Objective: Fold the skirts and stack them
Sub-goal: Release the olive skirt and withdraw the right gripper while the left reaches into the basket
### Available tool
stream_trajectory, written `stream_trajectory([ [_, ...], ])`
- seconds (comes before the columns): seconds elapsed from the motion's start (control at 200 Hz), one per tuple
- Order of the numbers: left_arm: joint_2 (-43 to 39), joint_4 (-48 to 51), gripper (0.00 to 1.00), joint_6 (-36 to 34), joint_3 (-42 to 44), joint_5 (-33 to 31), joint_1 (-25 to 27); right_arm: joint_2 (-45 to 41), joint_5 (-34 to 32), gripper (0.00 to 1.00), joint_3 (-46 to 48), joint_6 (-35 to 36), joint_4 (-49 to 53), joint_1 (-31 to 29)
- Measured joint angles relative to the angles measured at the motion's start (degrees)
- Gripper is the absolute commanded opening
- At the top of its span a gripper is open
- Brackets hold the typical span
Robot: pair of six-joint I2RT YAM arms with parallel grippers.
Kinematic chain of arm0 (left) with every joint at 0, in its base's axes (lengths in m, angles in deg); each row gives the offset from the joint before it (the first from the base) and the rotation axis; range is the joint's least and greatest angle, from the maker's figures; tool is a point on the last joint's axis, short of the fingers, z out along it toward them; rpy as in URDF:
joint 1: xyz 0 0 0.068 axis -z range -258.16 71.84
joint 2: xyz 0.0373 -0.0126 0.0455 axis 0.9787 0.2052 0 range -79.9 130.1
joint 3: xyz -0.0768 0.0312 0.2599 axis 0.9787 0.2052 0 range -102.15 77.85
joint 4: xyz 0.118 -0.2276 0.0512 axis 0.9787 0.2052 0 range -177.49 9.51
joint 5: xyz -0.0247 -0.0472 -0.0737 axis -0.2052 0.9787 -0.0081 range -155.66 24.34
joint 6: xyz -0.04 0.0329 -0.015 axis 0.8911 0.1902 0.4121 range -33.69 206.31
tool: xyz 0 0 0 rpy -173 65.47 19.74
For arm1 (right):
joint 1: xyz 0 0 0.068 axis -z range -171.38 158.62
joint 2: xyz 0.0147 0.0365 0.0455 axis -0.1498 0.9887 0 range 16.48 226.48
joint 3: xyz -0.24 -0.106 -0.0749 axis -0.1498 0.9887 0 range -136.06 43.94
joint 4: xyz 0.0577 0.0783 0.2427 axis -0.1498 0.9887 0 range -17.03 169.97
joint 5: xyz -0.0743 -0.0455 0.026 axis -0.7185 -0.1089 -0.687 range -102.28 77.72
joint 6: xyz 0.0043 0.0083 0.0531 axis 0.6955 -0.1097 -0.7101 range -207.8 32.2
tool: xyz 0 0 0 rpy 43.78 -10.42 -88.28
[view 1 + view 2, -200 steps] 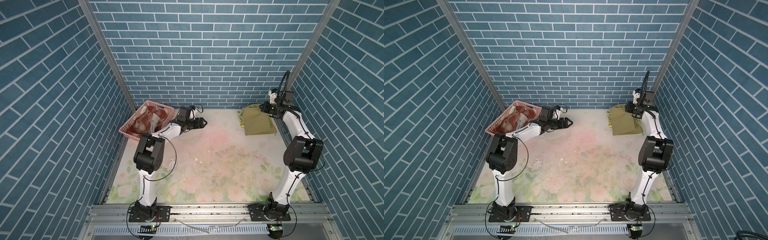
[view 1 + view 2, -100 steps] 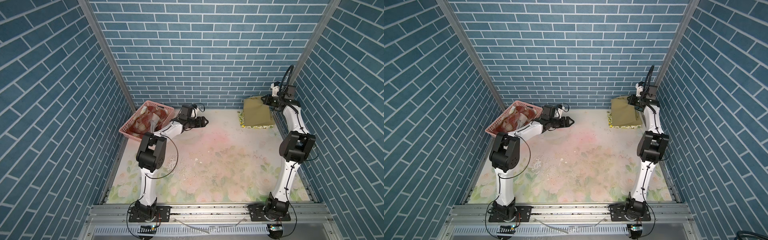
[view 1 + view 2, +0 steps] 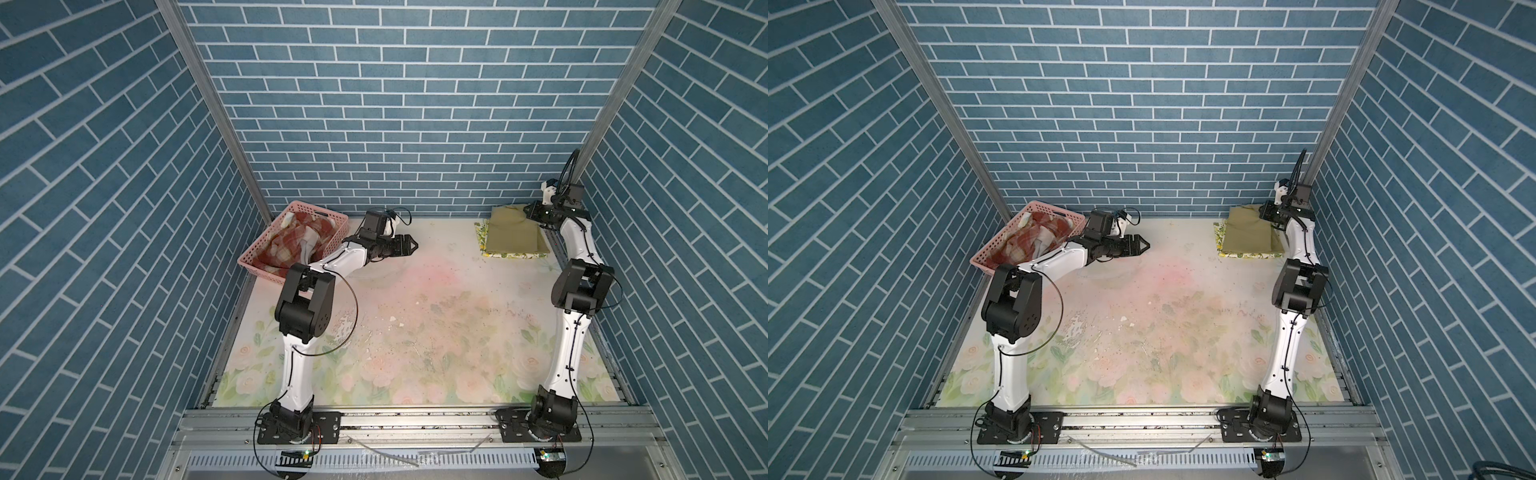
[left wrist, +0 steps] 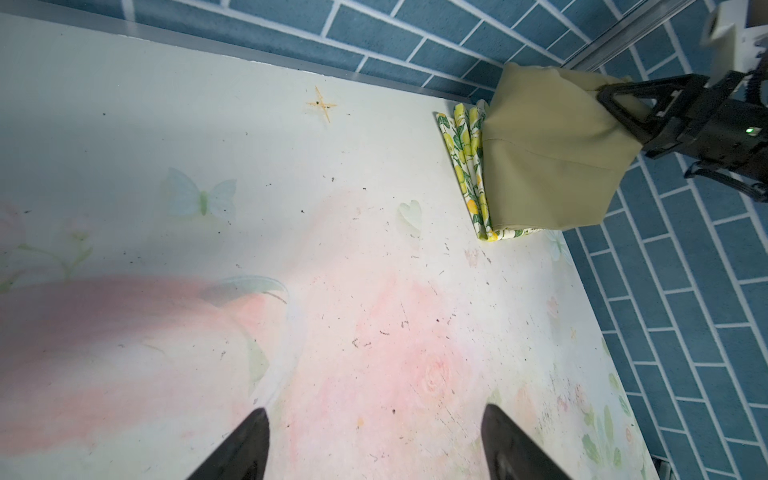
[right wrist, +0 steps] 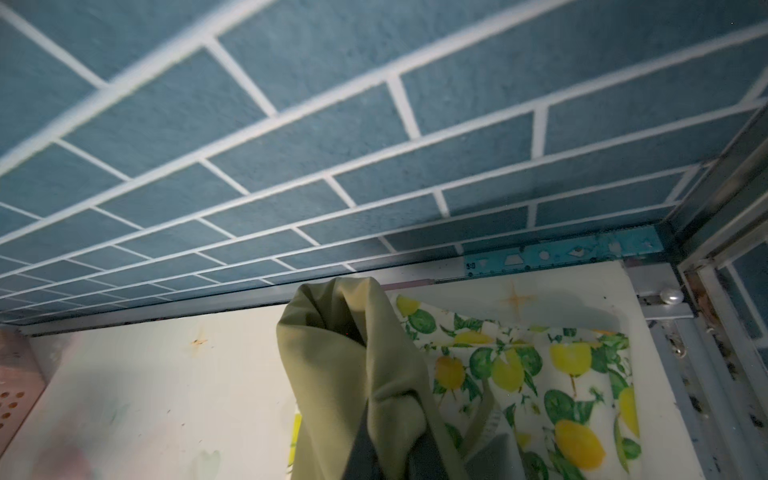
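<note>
left gripper (image 3: 412, 245): wide, empty, toward far-left corner of surface (image 3: 436, 311) | right gripper (image 4: 604, 94): pinching olive skirt (image 3: 513, 233) atop lemon skirt (image 4: 466, 166), far-right corner

Rose-printed table (image 3: 415, 332) carries pink basket (image 3: 309, 206) and a seemingly folded lemon-print skirt (image 4: 465, 158).

Blue brick-patterned walls (image 3: 395, 104) with white grout close in the left, far and right sides, joined by metal corner posts (image 3: 210, 95). The counter (image 3: 436, 332) wears a faded, speckled rose-print covering. An aluminium rail (image 3: 415, 424) runs along its near edge.
</note>
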Motion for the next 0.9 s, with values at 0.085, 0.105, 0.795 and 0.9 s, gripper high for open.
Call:
stream_trajectory([
  [0.085, 0.24, 0.24, 0.81, -0.15, -0.55, -0.15, 0.0, 3.04, -2.05, 0.75, -2.73, 0.17, -0.57, 0.0],
  [0.105, 0.35, 0.24, 0.81, -0.26, -0.76, -0.17, 0.0, 3.41, -2.54, 0.81, -3.1, 0.24, -0.7, 0.0],
  [0.795, -7.93, 15.02, 0.98, -8.44, -5.77, -24.94, 1.49, -37.62, -19.87, 0.94, 43.74, 0.55, -20.44, -7.15],
  [0.9, -9.2, 20.5, 0.99, -9.53, -11.26, -35.45, 0.57, -43.98, -19.93, 0.92, 53.59, -0.7, -21.86, -12.04],
])
